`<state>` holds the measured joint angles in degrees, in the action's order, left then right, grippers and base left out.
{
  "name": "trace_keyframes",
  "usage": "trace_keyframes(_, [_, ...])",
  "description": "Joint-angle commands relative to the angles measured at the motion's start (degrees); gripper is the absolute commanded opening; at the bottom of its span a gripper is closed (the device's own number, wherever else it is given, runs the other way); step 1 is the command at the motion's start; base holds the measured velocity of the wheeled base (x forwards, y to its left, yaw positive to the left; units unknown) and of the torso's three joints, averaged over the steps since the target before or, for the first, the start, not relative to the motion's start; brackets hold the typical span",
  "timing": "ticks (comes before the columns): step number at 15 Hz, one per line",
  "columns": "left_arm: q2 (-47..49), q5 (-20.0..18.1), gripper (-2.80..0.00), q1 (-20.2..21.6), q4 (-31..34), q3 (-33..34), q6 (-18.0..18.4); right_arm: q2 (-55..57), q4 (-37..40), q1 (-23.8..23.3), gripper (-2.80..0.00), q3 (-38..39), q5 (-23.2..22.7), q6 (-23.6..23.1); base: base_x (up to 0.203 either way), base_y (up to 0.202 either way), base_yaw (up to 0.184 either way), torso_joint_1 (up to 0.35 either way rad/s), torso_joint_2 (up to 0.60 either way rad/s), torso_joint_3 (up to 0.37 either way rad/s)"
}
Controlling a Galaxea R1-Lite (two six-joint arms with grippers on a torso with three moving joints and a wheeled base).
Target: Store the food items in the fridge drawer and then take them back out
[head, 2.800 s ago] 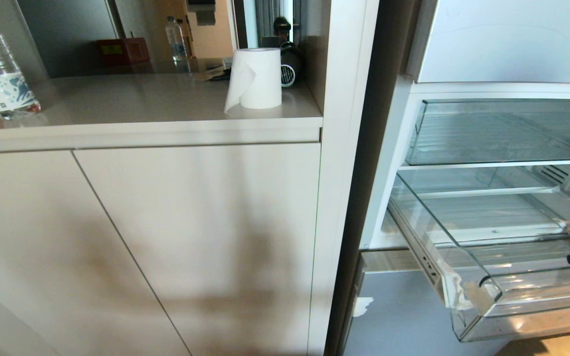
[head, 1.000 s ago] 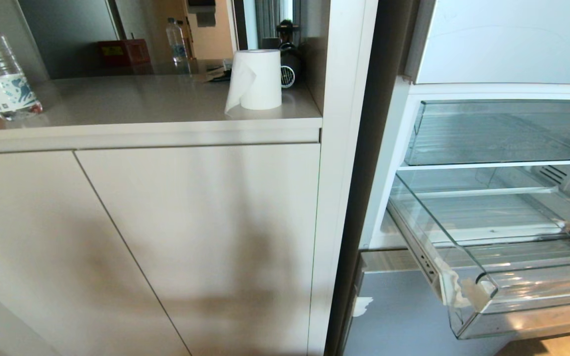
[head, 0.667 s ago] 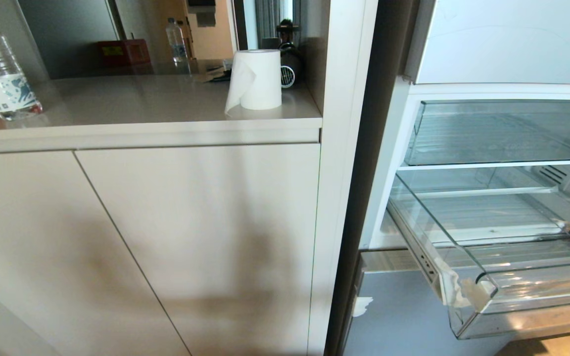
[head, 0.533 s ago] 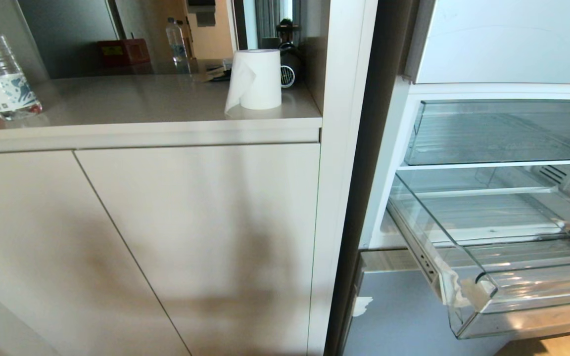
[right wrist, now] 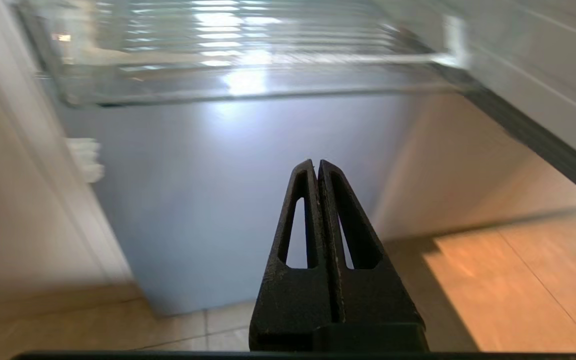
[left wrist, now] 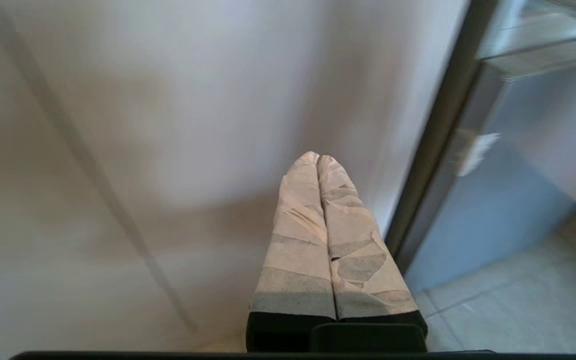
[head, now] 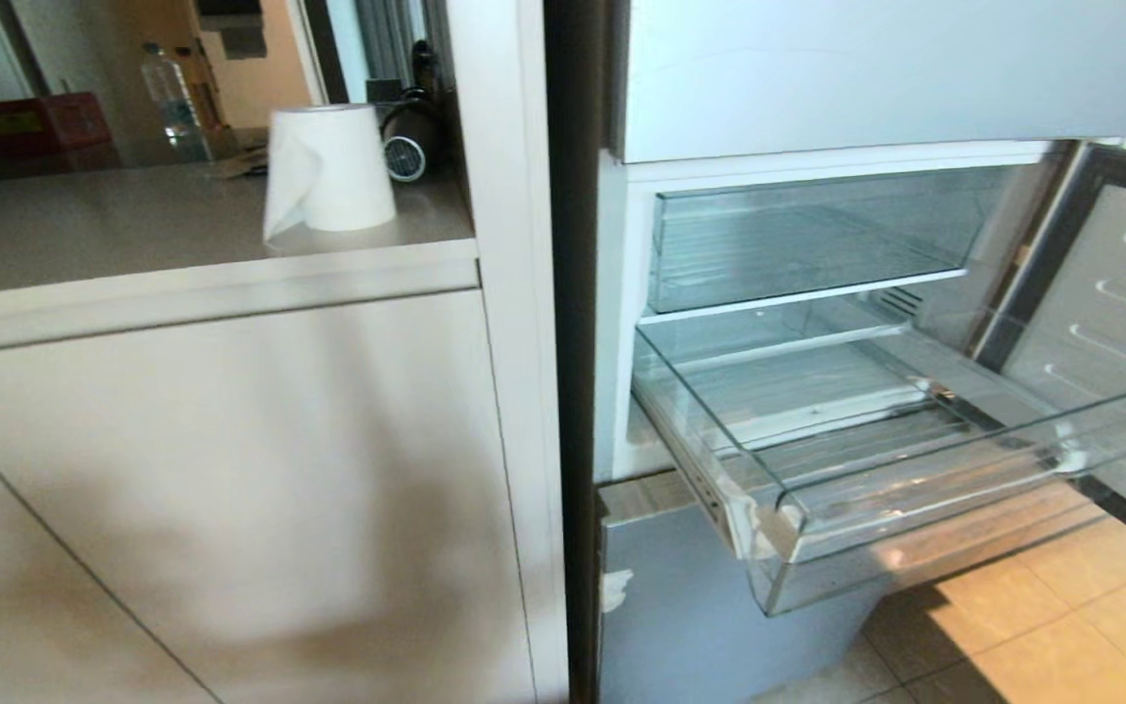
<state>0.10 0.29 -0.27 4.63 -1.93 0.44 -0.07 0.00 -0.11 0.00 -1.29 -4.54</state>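
We are holding both arms low, outside the head view: the left gripper, fingers pressed together and empty, is pointing at the cabinet front; the right gripper, likewise closed on nothing, is hanging below the fridge drawer. That drawer is standing pulled out over the lower door panel, a whitish patch at its front left corner, and we are finding no fruit in it or anywhere in view. Farther back, a paper roll is sitting near the counter's right edge. Our judgement: locate the food items before reaching, and keep clear of the drawer's front lip.
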Motion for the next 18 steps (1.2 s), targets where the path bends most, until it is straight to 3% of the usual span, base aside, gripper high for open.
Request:
trace_keyframes(1, [0.08,-0.03,-2.80,0.00,0.03,0.02,0.00,0.07,0.00,0.02,-2.80,0.09,-0.03,0.10,-0.004,0.009,-0.172,0.002,0.00,0.002])
trace_keyframes(13, [0.08,0.06,-2.80,0.00,0.03,-0.01,0.00,0.07,-0.01,-0.01,-2.80,0.08,0.17,0.34,0.000,0.007,-0.159,0.003,0.00,0.001])
trace_keyframes(15, [0.08,0.01,-2.80,0.00,0.03,-0.01,0.04,1.73,-0.04,-0.09,-2.80,-2.56,3.48,2.50,0.000,0.000,0.000,0.000,0.00,0.000])
trace_keyframes(18, [0.08,0.06,-2.80,0.00,0.03,-0.01,0.00,13.65,-0.03,-2.08,-2.80,-9.66,8.27,11.09,0.000,0.000,0.000,0.000,0.00,0.000])
